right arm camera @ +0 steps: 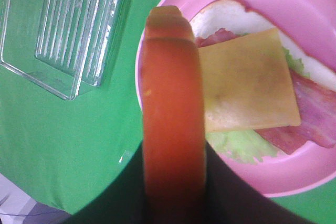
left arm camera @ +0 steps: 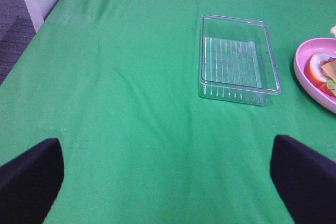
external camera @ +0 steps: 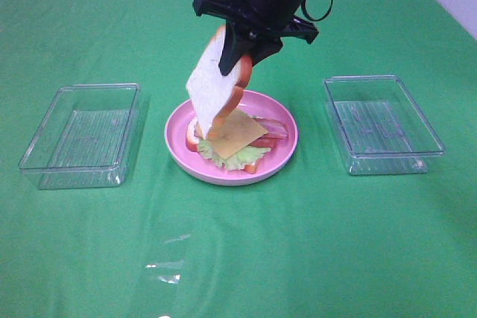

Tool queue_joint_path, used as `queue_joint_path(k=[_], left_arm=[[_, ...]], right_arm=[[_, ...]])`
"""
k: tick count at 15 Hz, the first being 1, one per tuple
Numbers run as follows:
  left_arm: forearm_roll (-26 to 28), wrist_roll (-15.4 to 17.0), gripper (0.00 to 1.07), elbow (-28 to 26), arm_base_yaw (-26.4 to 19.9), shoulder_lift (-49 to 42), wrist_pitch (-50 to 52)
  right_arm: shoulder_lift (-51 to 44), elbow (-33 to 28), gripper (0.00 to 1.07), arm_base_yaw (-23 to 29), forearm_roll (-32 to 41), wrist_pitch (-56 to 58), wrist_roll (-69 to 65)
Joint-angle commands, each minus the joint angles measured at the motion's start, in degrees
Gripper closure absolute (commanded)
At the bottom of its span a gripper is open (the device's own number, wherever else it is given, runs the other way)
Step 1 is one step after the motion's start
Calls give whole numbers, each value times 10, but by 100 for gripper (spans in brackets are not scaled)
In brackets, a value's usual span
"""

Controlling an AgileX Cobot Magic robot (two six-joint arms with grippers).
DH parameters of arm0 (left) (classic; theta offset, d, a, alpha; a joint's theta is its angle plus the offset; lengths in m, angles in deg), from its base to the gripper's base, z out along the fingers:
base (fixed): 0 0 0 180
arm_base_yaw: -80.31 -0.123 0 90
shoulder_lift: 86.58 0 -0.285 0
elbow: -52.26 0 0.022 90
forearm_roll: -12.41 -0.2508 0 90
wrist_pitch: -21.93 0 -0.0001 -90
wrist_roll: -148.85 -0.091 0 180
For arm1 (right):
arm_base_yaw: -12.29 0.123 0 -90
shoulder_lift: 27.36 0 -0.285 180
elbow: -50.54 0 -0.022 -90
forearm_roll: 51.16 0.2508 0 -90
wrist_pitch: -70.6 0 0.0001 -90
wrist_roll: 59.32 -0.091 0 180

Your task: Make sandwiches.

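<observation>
The top bread slice hangs on edge above the pink plate, long axis steeply tilted: upper end in the right pincer, lower end toward the stack. The right pincer pinches it by its upper crust. The stack lies on the plate, below the pincer, cheese uppermost over bacon, lettuce and bread. The left pincer is spread wide over the green surface, near a clear tray.
</observation>
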Motion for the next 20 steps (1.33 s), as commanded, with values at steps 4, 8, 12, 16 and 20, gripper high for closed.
queue_joint_path(k=[4, 8, 12, 16, 20], left_arm=[[0, 1, 7, 1, -3, -8, 1], [0, 1, 7, 1, -3, -8, 1], [0, 1, 7, 1, -3, -8, 1], [0, 1, 7, 1, -3, -8, 1], [0, 1, 7, 1, -3, -8, 1]], right_arm=[[50, 1, 107, 0, 19, -4, 6], [68, 1, 107, 0, -5, -6, 6], [68, 1, 54, 0, -80, 13, 6], [65, 44, 9, 0, -141, 125, 36], [0, 74, 9, 0, -208, 124, 32]])
